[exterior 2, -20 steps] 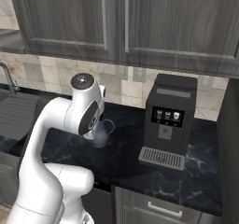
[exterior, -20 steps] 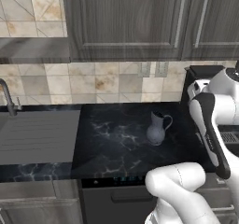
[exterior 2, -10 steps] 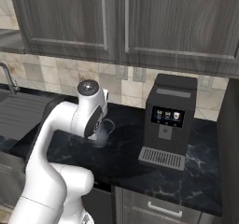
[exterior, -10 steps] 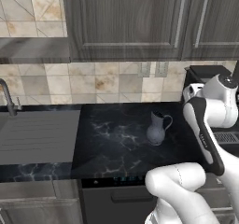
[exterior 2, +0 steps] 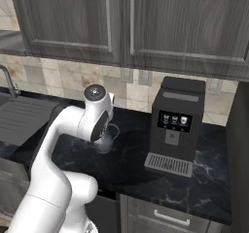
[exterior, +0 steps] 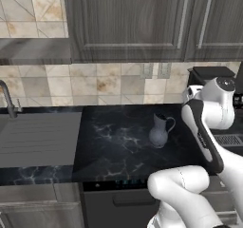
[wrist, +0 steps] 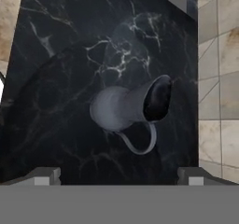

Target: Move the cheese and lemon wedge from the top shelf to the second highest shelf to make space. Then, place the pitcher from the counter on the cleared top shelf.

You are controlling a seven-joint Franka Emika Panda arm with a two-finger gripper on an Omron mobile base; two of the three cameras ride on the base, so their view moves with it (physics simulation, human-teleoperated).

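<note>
Pitcher (wrist: 126, 107), dark blue-grey glossy jug, stands free on your black marble surface (wrist: 56, 78); wide fingers (wrist: 42, 176) could tip it.

Black coffee machine (exterior 2: 174, 125) against tiled backsplash (exterior: 109, 82), grey sink drainboard (exterior: 38, 139) with faucet (exterior: 7, 99) at left.

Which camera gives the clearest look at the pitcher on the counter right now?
The left base view: the pitcher stands upright and unblocked on the counter, handle visible. The hand view looks down into its mouth. In the right base view the arm hides most of it.
</note>
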